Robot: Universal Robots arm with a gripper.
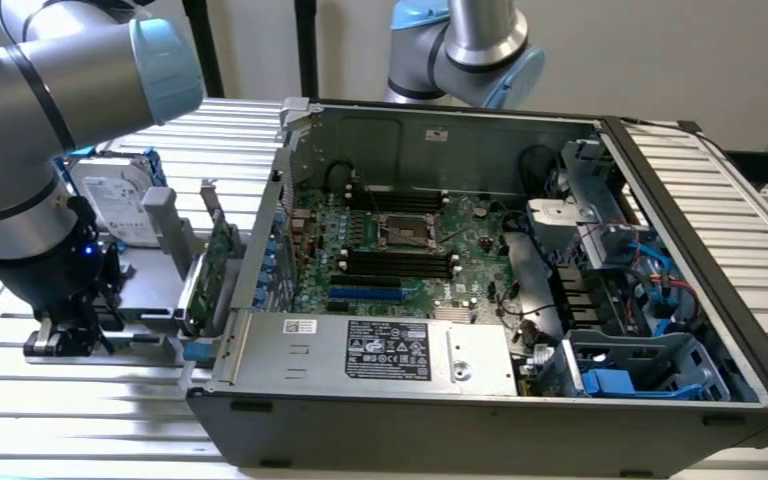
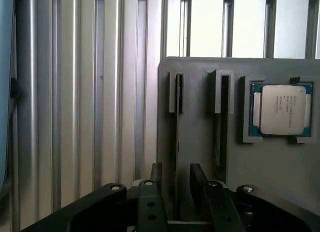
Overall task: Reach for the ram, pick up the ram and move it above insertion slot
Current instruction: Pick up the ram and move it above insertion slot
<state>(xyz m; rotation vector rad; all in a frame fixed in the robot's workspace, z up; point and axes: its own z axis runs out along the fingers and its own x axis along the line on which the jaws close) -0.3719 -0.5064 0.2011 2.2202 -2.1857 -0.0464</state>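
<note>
The ram (image 2: 177, 137) stands on edge in a slot of a grey holder (image 2: 197, 92), seen as a thin dark strip. My gripper (image 2: 177, 178) is open right over it, with one black finger (image 2: 156, 174) on each side of the strip and a gap to both. In the exterior view the gripper (image 1: 71, 338) hangs low over the holder (image 1: 144, 322), at the exterior view's left of the open computer case (image 1: 491, 400). The black insertion slots (image 1: 391, 262) lie on the motherboard above and below the processor socket.
A second thin stick (image 2: 218, 137) fills the neighbouring holder slot, and a processor chip (image 2: 282, 110) sits in a recess beside it. A silver hard drive (image 1: 117, 205) stands behind the gripper, and an upright green expansion card (image 1: 208, 275) stands between the gripper and the case wall. Another arm (image 1: 471, 50) rises behind the case.
</note>
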